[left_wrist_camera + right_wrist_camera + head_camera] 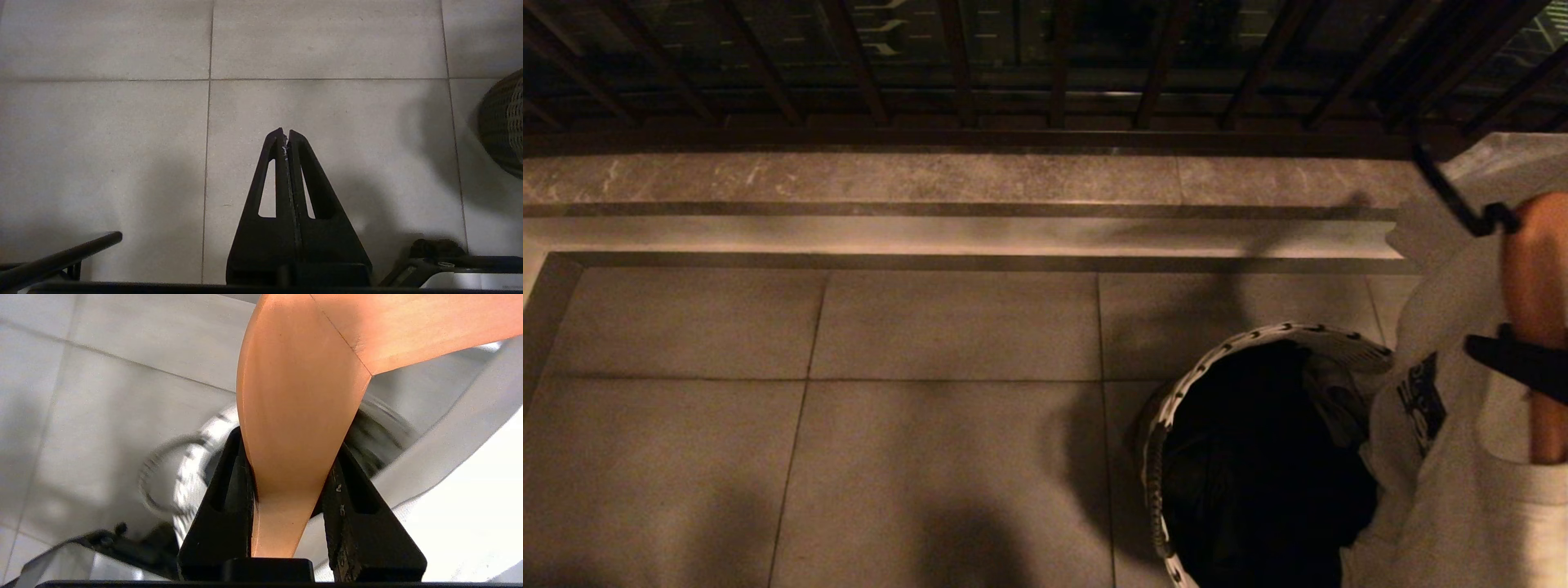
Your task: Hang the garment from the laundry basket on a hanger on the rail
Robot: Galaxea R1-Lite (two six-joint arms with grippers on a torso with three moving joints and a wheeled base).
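The basket [1176,425] stands on the floor tiles at the lower right of the head view. It is round and woven, white with a black zigzag along the rim, and its inside looks dark. The garment [1445,457] is pale, almost white, with a dark print on one part. It hangs on the hanger [1535,278] at the right edge, just beside the basket and partly over its rim. The hanger is of orange-brown wood with a black hook [1462,200] at the top. In the right wrist view its wood [298,416] sits between two black fingers [220,522], with the pale cloth [470,522] beside it.
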